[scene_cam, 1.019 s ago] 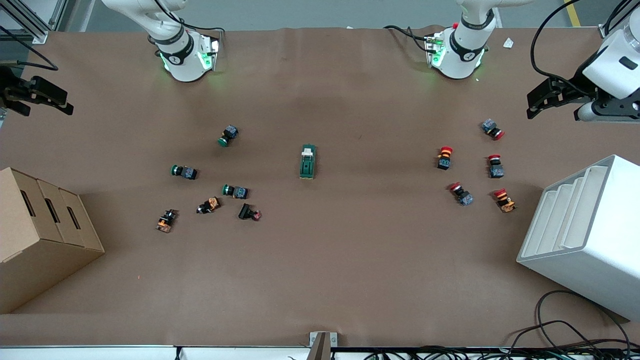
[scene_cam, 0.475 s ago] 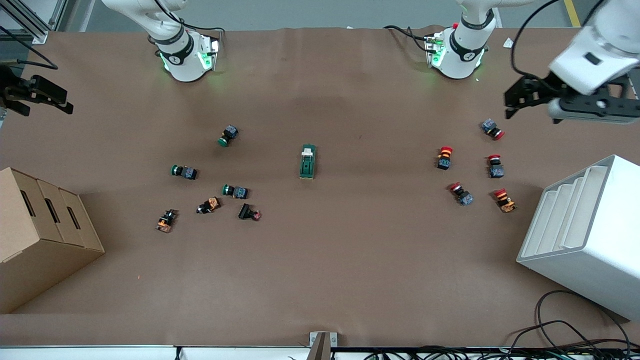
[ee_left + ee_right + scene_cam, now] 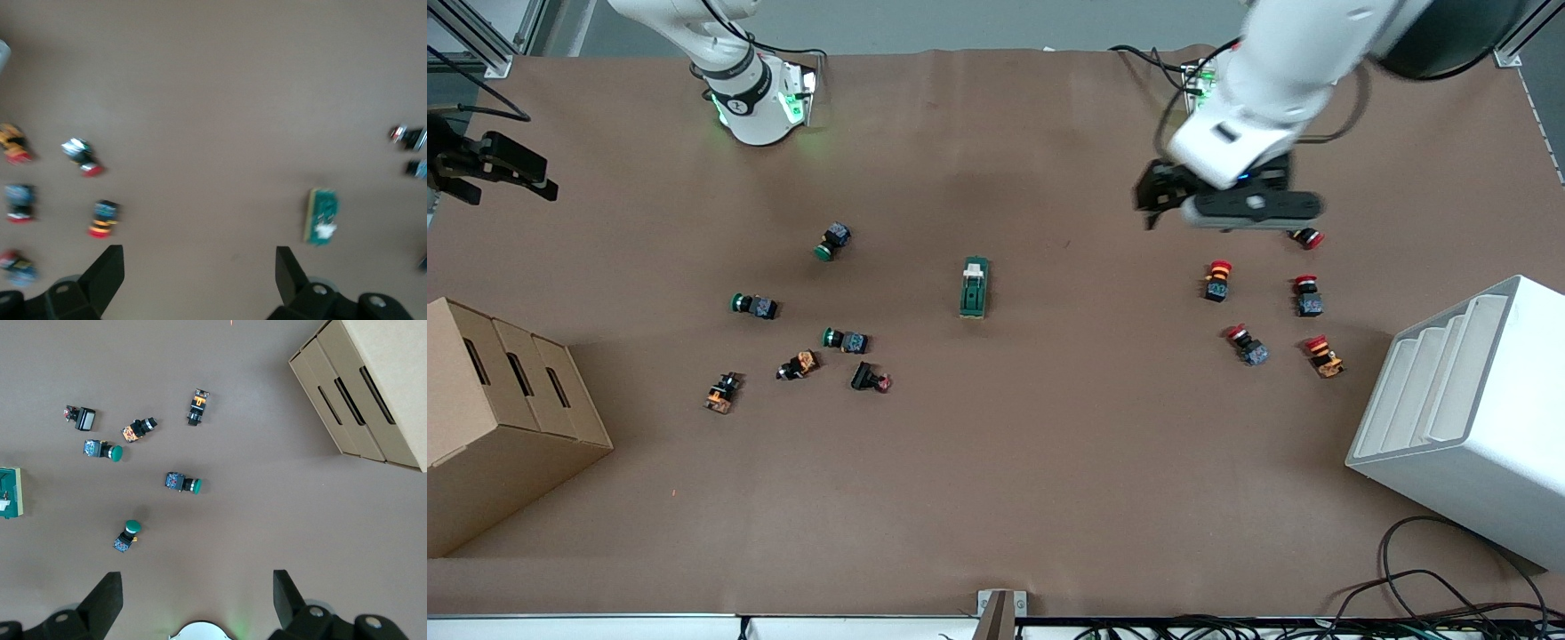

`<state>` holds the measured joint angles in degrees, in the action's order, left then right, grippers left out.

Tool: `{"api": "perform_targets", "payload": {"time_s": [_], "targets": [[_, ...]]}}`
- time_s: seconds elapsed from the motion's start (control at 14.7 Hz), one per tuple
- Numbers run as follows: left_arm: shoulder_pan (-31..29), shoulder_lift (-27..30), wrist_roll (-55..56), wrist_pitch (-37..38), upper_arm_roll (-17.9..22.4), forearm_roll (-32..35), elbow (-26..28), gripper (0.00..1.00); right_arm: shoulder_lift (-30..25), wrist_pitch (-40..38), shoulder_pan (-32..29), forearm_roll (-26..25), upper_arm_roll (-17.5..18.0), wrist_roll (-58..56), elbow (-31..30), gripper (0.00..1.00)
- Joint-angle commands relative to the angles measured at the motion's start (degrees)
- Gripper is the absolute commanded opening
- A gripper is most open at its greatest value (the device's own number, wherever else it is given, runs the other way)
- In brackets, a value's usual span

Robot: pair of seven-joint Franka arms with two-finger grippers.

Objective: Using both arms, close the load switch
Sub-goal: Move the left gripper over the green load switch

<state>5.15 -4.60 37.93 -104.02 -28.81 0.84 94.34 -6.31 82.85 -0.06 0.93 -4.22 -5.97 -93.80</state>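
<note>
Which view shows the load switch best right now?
The front view: the load switch lies whole and sharp at mid-table. The left wrist view shows it whole but blurred; the right wrist view catches only part of it at the edge.

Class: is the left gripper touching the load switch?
Apart. The front view shows the left gripper in the air, with bare table between it and the load switch.

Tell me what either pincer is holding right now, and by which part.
Nothing is held. Left pincer, open, is over bare table; right pincer, open, waits at the table's edge. The load switch lies untouched.
</note>
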Motion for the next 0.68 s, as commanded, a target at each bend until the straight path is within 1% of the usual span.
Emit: {"api": "perform_targets", "payload": {"time_s": [0.0, 0.2, 0.27, 0.41, 0.54, 0.61], "targets": [[5.1, -4.4, 10.5, -4.6, -0.5, 4.9, 0.9, 1.0, -0.8, -1.4, -1.1, 0.1, 0.6, -0.1, 1.5, 1.0], [12.4, -10.1, 22.8, -10.2, -0.5, 9.0, 0.9, 1.0, 1.5, -1.3, -1.2, 0.0, 0.6, -0.3, 1.6, 1.0], [14.7, -12.1, 27.3, -12.0, -0.5, 11.4, 0.9, 1.0, 2.0, -1.2, -1.2, 0.0, 0.6, -0.4, 1.6, 1.0], [19.5, -16.6, 37.1, -15.2, -0.5, 18.3, 0.9, 1.0, 3.4, 0.0, -1.4, 0.0, 0.6, -0.5, 1.6, 1.0], [22.5, -20.7, 45.4, -17.7, -0.6, 24.7, 0.9, 1.0, 6.6, 1.5, -1.4, -0.1, 0.5, -0.8, 1.8, 1.0], [24.0, -22.3, 47.5, -19.1, -0.6, 27.1, 0.9, 1.0, 8.7, 1.9, -1.4, -0.7, 0.5, -0.8, 2.2, 1.0]]}}
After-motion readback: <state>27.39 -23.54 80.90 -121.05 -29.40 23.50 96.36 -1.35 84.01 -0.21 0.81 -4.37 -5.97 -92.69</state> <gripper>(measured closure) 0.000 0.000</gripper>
